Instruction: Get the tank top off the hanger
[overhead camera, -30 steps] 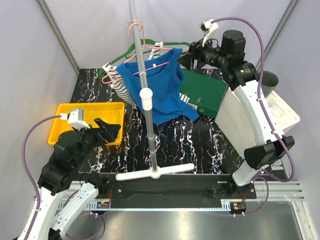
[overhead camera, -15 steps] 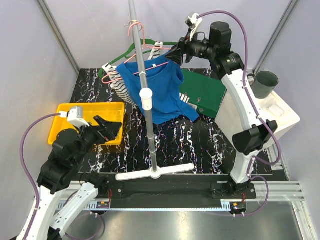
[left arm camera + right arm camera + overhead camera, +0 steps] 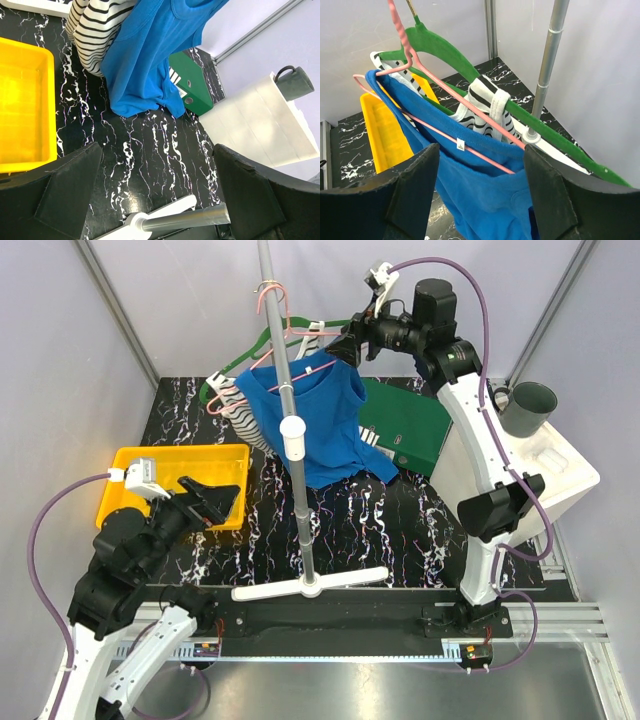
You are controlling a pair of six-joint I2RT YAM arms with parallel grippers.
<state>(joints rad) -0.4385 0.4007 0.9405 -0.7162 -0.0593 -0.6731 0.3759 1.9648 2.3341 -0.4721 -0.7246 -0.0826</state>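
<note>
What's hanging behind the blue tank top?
A striped top on a green hanger; the blue tank top covers much of it, so its full shape is hidden.

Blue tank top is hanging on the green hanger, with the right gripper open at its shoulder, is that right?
Not quite: the blue tank top hangs on the pink hanger; the green hanger carries the striped top. The right wrist view shows it. The right gripper is open at its shoulder.

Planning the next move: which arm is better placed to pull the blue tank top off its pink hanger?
Right. The right gripper, open, is at the shoulder of the blue tank top on the pink hanger. The left gripper is high near the yellow bin, far from the garment.
</note>
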